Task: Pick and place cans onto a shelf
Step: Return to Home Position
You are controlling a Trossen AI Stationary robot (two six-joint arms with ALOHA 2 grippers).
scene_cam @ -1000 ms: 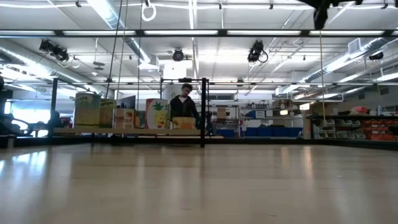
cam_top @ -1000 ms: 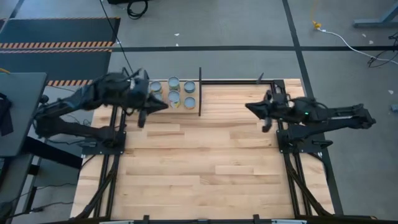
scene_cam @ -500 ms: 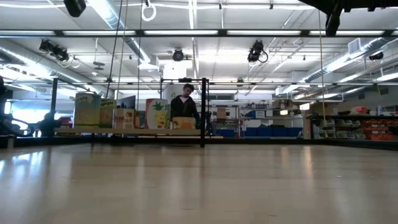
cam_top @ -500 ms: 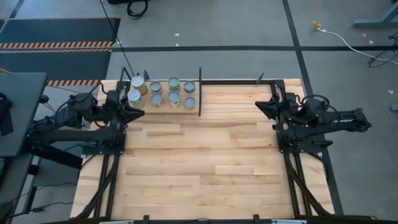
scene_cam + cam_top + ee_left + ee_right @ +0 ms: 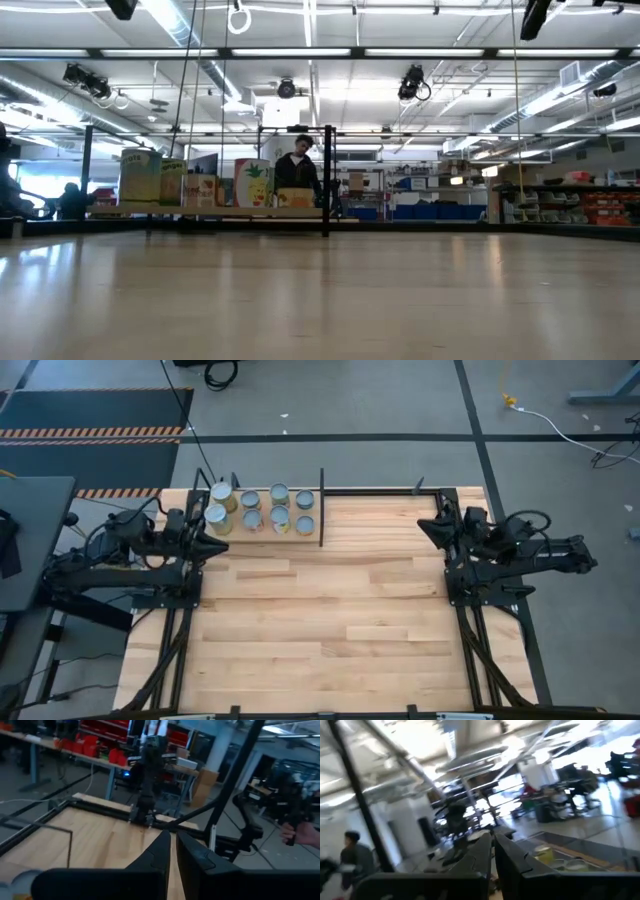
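8 small round tin cans fill the narrow pale wooden shelf, far-left corner of planked wooden table. Left gripper and right gripper sit at side edges, jaws together, empty, apparently parked since stocking looks done.

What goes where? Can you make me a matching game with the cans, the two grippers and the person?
Things:
1. cans
2. left gripper
3. right gripper
4. person

Places:
A. at the right edge of the table
B. in the room behind the table
C. on the shelf
D. at the table's left edge, beside the shelf

Pairs: 1-C, 2-D, 3-A, 4-B
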